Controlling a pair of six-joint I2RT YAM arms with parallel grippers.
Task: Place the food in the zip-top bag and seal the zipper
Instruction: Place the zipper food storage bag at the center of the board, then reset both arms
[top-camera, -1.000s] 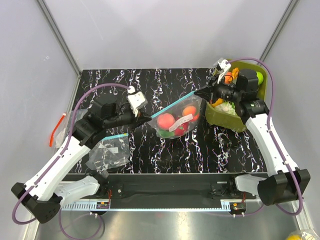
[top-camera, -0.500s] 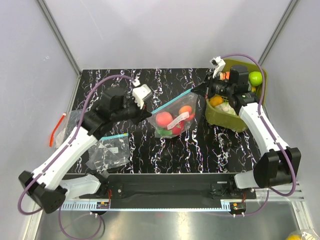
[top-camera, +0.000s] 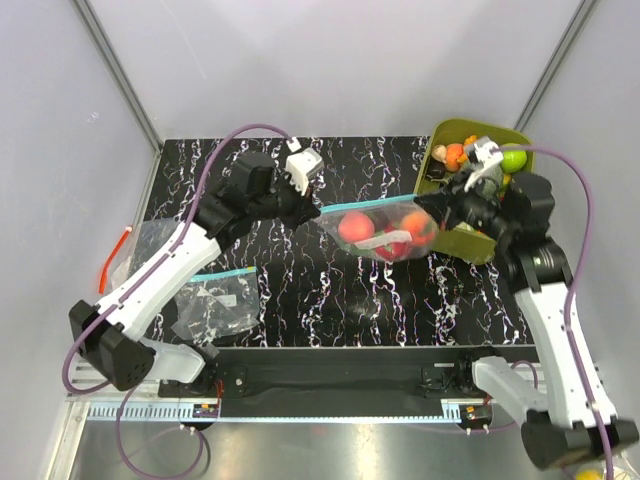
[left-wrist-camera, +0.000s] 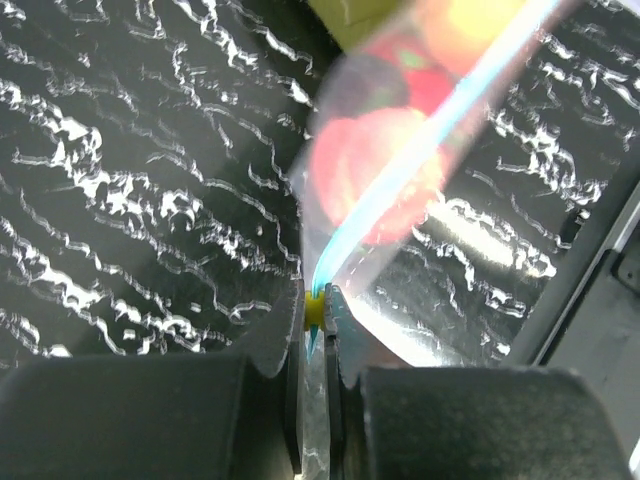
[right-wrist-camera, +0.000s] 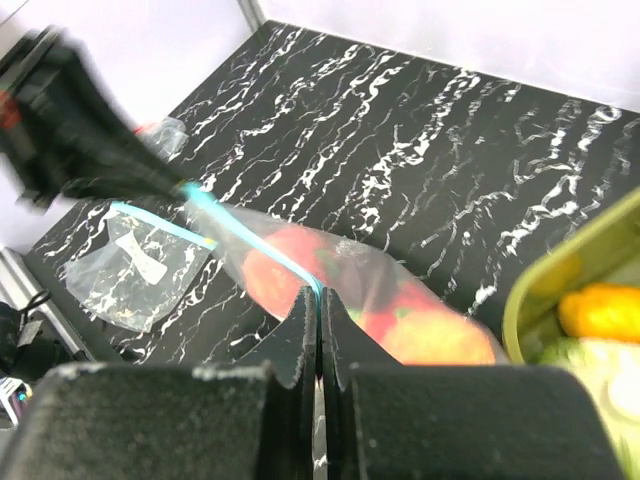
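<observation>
In the left wrist view the zip-top bag (left-wrist-camera: 400, 210) is blurring, and the food (left-wrist-camera: 375, 185) inside it is smearing into red and orange blobs of no tellable kind. In the right wrist view the left gripper (right-wrist-camera: 170, 180), at the bag's far end, is showing only as a dark smear. The olive tub (right-wrist-camera: 570, 248) beside the bag is running off the right edge.
</observation>
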